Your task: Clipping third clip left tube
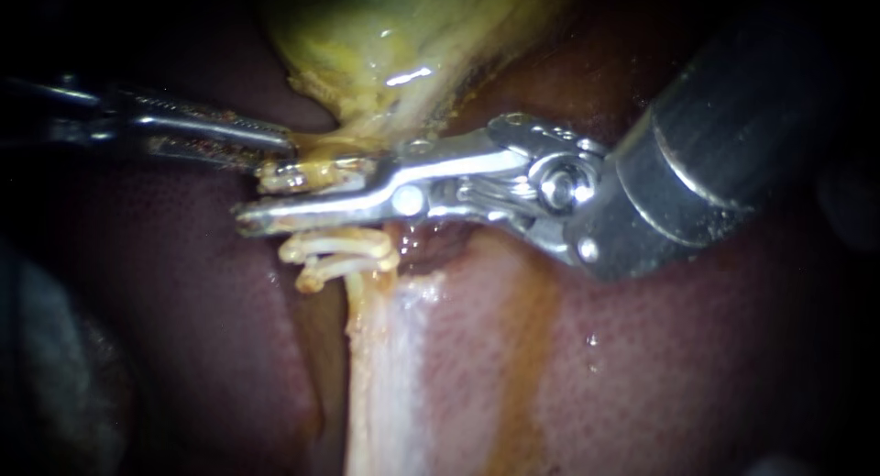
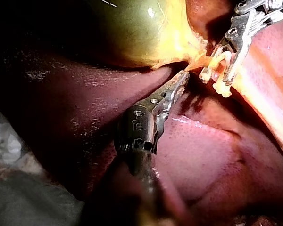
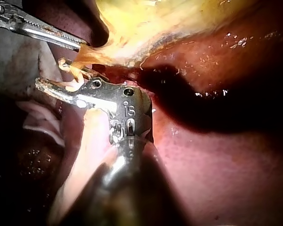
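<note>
1. The left instrument [image 1: 280, 150] is seen entering from the left of the endoscope view. Its jaws are clamped from two sides on the yellow tissue at the narrow end of the gallbladder [image 1: 385, 36].
2. The right instrument [image 1: 261, 193] is seen entering from the upper right, with its thick shaft close to the camera. Its two long jaws are laid across the tube [image 1: 367, 348] just under the gallbladder's narrow end.
3. A narrow gap is seen between these jaws, and a pale clip [image 1: 316, 171] is held in it, touched by both jaws (in the left wrist view it is seen as a small arch bridging the two).
4. The tube is seen as a pale cord running from the gallbladder down over the dark red liver [image 1: 687, 366]. It is straddled by the right instrument's jaws near its upper end. Whether it is the left tube cannot be told.
5. Two clips [image 1: 339, 249] are found on the tube just beyond the right instrument's lower jaw, on the side away from the gallbladder. They are set close together.
6. The left instrument's tip is placed just beside the tip of the right instrument's upper jaw. Whether the two touch cannot be told.
</note>
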### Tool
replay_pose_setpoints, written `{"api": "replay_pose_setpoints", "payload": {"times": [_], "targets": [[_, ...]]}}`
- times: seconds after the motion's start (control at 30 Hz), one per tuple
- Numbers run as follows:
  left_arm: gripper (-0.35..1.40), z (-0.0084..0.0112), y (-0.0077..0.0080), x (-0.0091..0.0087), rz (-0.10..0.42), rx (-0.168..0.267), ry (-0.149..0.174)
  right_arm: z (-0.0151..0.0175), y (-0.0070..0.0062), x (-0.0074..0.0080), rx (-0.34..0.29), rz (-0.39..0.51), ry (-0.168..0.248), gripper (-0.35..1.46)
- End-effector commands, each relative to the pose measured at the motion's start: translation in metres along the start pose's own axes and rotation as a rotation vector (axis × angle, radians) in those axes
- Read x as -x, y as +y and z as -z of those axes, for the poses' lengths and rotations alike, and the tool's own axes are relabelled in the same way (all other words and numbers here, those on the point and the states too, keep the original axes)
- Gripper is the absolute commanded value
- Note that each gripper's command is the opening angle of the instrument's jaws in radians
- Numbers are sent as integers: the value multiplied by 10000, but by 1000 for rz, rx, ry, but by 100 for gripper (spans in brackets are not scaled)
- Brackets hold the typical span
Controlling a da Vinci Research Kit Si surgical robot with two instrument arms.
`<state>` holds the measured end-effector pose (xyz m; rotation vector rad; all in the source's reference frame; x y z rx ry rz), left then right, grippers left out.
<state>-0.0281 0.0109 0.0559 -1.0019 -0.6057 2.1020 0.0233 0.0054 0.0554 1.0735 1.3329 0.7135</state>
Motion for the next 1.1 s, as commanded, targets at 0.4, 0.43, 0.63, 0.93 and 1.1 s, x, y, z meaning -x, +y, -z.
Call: {"api": "replay_pose_setpoints", "payload": {"times": [0.4, 0.43, 0.63, 0.93, 1.1], "targets": [[-35, 0, 0, 0, 0, 0, 0, 12, 6, 3, 4, -159, -3, -35], [-35, 0, 0, 0, 0, 0, 0, 14, 5, 3, 7, -159, 0, -35], [-35, 0, 0, 0, 0, 0, 0, 17, 4, 4, 26, -160, 9, -35], [-35, -1, 0, 0, 1, -1, 0, 17, 6, 5, 27, -158, 9, -35], [-35, -2, -1, 0, 0, -1, 0, 18, 7, 6, 28, -164, 9, -35]]}}
